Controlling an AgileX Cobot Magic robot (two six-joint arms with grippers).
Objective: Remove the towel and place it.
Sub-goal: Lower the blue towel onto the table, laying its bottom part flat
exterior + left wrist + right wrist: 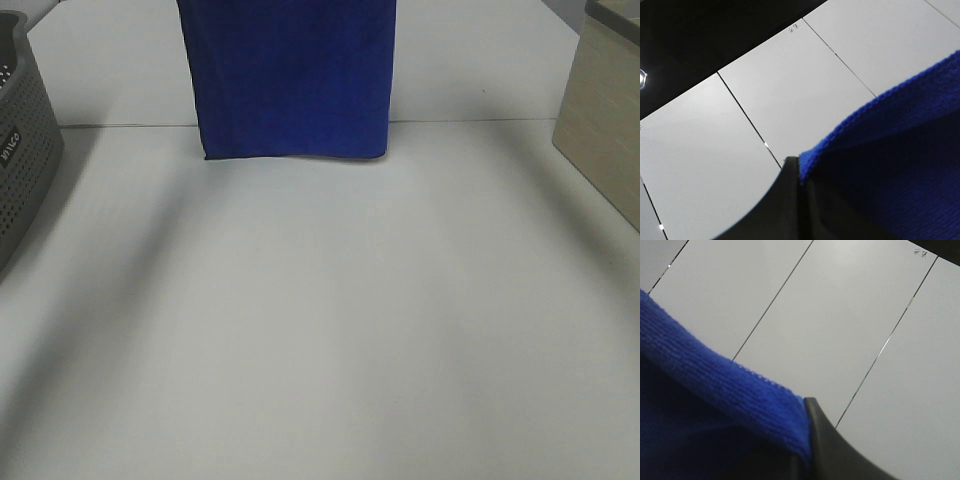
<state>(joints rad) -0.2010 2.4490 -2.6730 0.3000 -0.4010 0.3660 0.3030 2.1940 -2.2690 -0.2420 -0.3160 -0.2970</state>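
The towel (290, 75) hangs vertically above the far part of the white table (320, 330). Its upper part runs out of the exterior high view. Its lower edge is straight and level, with a stitched hem. The cloth is deep royal blue, plush, with a fine ribbed weave visible in the wrist views.

Left gripper (798, 166): fingers closed together, pinching the towel's (890, 165) top edge.

Right gripper (809, 412): fingers closed, clamping the towel's (700, 405) top edge.

A grey perforated basket (25, 150) stands at the table's left. A beige box (600, 130) stands at the right. Both are well apart from the towel.
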